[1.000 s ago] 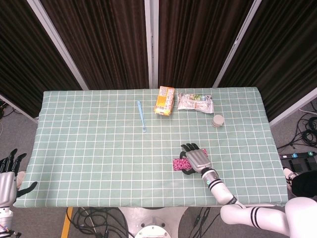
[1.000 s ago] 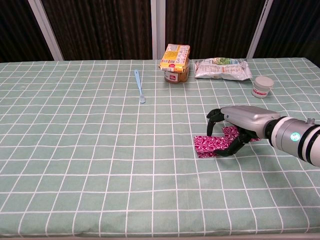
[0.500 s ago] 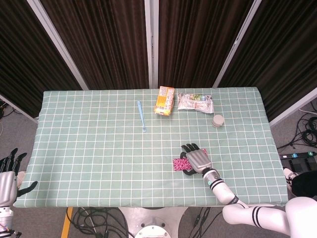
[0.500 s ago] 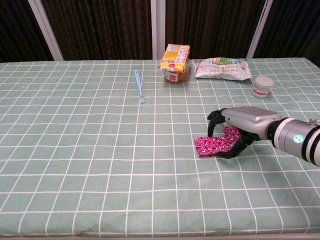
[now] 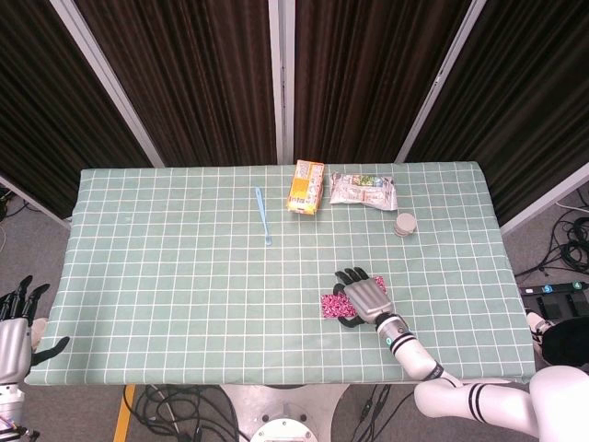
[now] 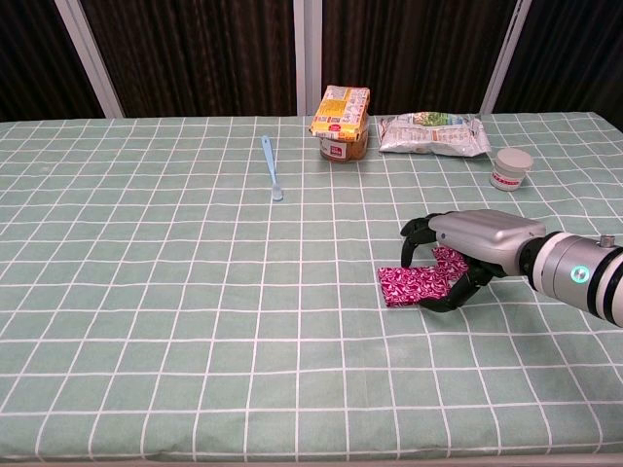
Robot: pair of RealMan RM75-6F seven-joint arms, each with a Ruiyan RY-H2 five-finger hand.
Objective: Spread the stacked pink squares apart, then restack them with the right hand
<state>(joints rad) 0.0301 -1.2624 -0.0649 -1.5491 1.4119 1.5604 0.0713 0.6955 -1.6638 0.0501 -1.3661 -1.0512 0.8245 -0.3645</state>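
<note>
Head view. Pink squares (image 5: pixel 333 304): patterned fabric pieces on the green checked tablecloth (image 5: pixel 184 267), at about 4 o'clock from the table's centre, largely covered by the right hand (image 5: pixel 365 297). A small pink corner shows at the hand's 1 o'clock side. Right hand: palm down over the squares, fingers pointing toward 10 o'clock, forearm running off toward 5 o'clock. Left hand (image 5: pixel 17 322): off the table's 8 o'clock corner, fingers spread, holding nothing.

Chest view. Pink squares (image 6: pixel 414 283): one piece lies flat at the hand's 9 o'clock side, a second shows partly beneath the palm at its 8 o'clock side, the two overlapping. Right hand (image 6: pixel 458 255): arched over the squares, fingers curled downward; whether the fingertips press the fabric cannot be told. Step judged: spreading, partly done. Next move calls for sliding the upper piece clear of the lower without dragging both together.
</note>
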